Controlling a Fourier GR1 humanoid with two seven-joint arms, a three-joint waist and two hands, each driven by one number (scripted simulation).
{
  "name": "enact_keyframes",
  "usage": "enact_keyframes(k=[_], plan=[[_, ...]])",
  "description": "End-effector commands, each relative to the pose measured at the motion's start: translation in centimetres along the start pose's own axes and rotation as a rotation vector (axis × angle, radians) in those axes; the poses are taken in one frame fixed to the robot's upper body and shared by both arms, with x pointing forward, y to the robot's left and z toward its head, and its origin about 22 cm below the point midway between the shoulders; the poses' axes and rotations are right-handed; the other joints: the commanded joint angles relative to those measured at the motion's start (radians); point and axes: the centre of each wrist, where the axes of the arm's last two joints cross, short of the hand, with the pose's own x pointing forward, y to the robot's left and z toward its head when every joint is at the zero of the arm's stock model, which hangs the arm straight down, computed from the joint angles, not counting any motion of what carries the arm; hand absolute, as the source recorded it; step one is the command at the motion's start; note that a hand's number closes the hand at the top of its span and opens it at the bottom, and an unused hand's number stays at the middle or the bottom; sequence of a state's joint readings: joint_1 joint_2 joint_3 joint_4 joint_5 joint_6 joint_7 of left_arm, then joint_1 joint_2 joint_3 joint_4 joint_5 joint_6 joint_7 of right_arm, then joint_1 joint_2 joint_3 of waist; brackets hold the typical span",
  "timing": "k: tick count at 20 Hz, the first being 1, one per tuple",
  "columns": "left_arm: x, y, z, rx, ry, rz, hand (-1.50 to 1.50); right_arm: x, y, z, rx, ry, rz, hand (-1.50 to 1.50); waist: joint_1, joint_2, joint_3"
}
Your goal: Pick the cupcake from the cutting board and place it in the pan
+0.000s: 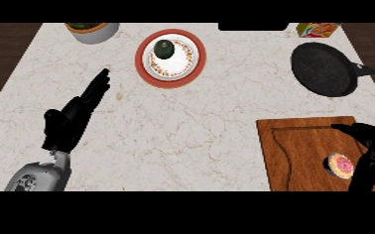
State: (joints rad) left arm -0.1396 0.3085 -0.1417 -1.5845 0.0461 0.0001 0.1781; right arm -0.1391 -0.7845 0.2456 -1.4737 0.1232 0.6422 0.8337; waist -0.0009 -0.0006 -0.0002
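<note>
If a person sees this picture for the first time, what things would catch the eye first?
Probably the red-rimmed plate at the top centre, with a dark green fruit on it. Next, the black pan at the upper right, and the pink cupcake on the wooden cutting board at the lower right, beside the right hand.

Right hand (pixel 362 148) curls beside the cupcake (pixel 341 164) on the cutting board (pixel 300 153).

The right hand (pixel 362 148), cut by the view's edge, partly hides the cupcake (pixel 340 164)

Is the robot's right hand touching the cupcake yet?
Cannot tell. In the head view the right hand overlaps the cupcake on the board, so no contact or gap shows.
</note>
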Motion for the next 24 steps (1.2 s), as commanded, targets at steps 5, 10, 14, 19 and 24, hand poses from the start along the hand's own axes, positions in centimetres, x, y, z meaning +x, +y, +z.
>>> enact_keyframes(k=[5, 10, 14, 19, 24], plan=[[-1.3, 0.4, 0.7, -0.006, -0.006, 0.008, 0.0, -0.3, 2.0, -0.9, -0.007, 0.049, 0.018, -1.5, 0.0, 0.0, 0.0], [-0.1, -0.3, -0.8, 0.001, 0.009, 0.017, 0.0, -1.1, 2.7, -3.3, -0.008, 0.045, 0.035, -1.5, 0.001, 0.001, 0.0], [1.4, 0.7, -1.4, 0.0, 0.01, 0.001, 0.0, 0.9, 5.0, -3.3, 0.057, -0.031, 0.084, 1.5, -0.002, 0.0, 0.0], [-0.1, 0.9, -0.4, -0.008, 0.009, 0.009, 0.0, 1.2, 6.5, -4.4, 0.098, -0.079, 0.102, 1.5, 0.002, 0.001, 0.0], [0.0, 2.0, 0.0, 0.01, 0.001, 0.003, 0.0, 0.1, 4.2, -3.3, 0.059, -0.076, 0.091, 1.5, 0.0, 0.0, 0.0]])
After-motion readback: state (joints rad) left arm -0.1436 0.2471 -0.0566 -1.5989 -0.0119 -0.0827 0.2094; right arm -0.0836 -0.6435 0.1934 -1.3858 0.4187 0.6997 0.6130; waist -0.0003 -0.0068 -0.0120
